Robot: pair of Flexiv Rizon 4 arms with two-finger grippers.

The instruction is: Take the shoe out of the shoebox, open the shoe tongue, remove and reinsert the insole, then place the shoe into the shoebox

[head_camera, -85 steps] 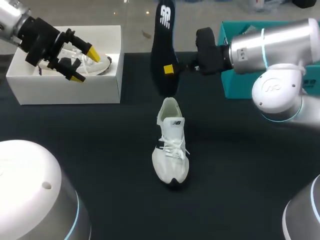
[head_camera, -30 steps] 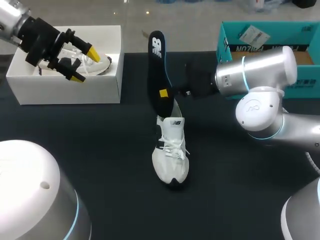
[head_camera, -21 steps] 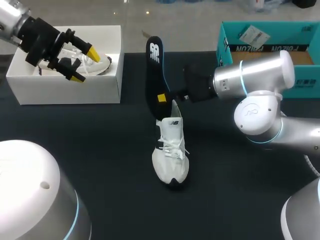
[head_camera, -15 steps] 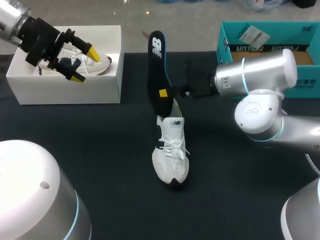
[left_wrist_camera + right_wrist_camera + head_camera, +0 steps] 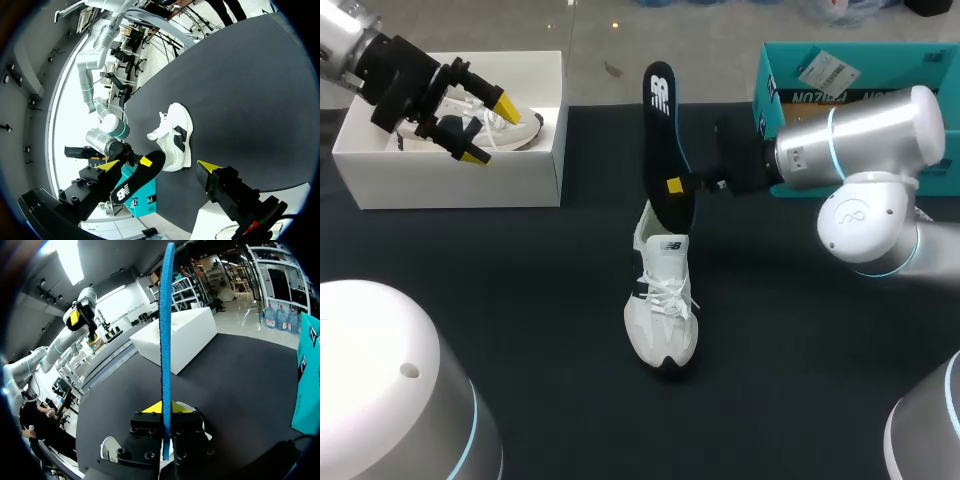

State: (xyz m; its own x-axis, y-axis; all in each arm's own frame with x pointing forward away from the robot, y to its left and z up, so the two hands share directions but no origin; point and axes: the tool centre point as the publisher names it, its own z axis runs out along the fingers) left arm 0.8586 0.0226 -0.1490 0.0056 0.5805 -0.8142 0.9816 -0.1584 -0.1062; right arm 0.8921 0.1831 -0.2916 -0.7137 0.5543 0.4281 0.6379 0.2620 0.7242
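A white laced shoe (image 5: pixel 662 300) lies on the black table, toe toward me. My right gripper (image 5: pixel 673 185) is shut on a black insole with a blue edge (image 5: pixel 665 140), held upright with its lower end just over the shoe's heel. The right wrist view shows the insole (image 5: pixel 165 340) edge-on, clamped between that gripper's (image 5: pixel 163 407) yellow tips. My left gripper (image 5: pixel 485 125) hangs open over the white shoebox (image 5: pixel 450 175), which holds a second white shoe (image 5: pixel 515 128). From the left wrist, its own gripper (image 5: pixel 158 165) frames the far shoe (image 5: pixel 176 135) and insole (image 5: pixel 137 177).
A teal cardboard box (image 5: pixel 840 70) stands at the back right, behind my right arm, and shows beside the gripper in the right wrist view as the teal box (image 5: pixel 307 385). The white shoebox (image 5: pixel 175 342) sits at the back left corner.
My right gripper has lowered the insole toward the shoe's heel. The left arm and the shoe have not moved.
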